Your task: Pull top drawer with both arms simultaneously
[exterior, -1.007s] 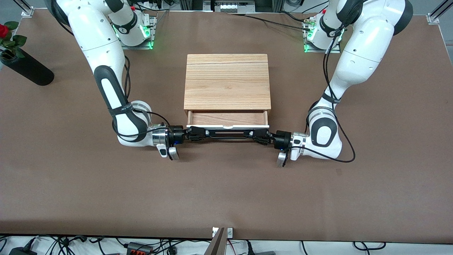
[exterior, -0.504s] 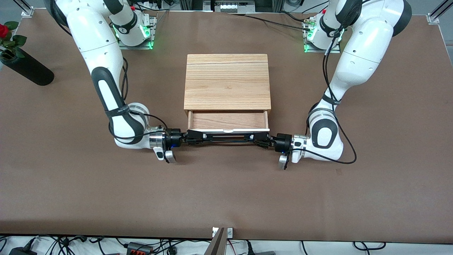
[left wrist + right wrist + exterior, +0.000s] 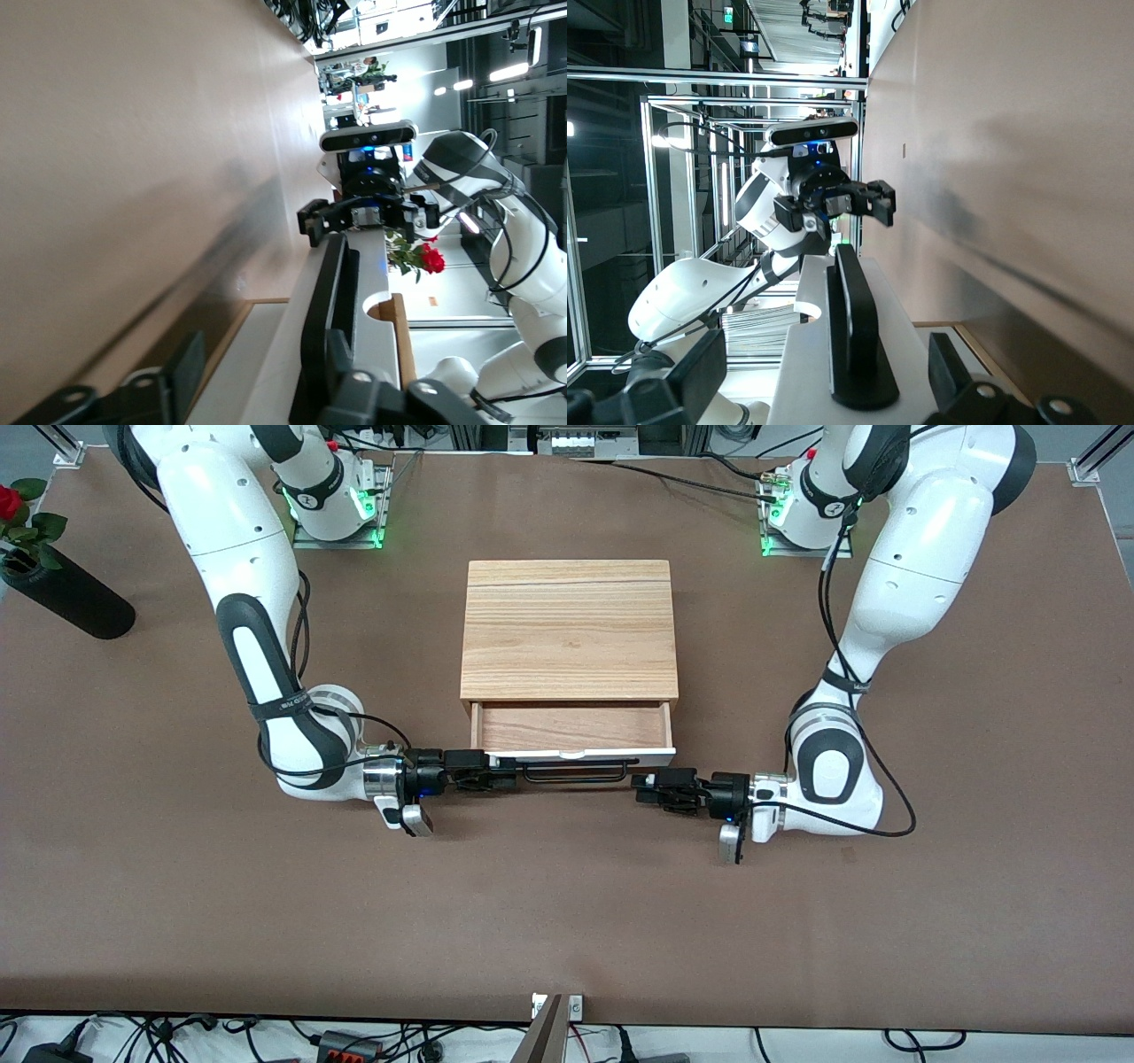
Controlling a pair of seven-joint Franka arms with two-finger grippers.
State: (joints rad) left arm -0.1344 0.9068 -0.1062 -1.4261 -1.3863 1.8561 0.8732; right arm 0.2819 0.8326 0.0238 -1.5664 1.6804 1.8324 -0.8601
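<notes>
At the front of the cabinet (image 3: 569, 629), mid-table, I have both grippers level with the drawer's black handle (image 3: 580, 772). My right gripper (image 3: 496, 769) sits at the handle's end toward the right arm's side, its fingers spread apart; from its wrist camera the bar end (image 3: 852, 328) stands between them with gaps on both sides, so it grips nothing. My left gripper (image 3: 645, 788) hangs just off the handle's other end, over the mat (image 3: 567, 903), fingers parted and clear of the bar, which shows from its wrist camera (image 3: 326, 319). The drawer (image 3: 571, 728) stands pulled partway out of the cabinet toward the table's front edge, its wood floor showing. A black vase (image 3: 64, 595) with a rose lies near the corner at the right arm's end.
</notes>
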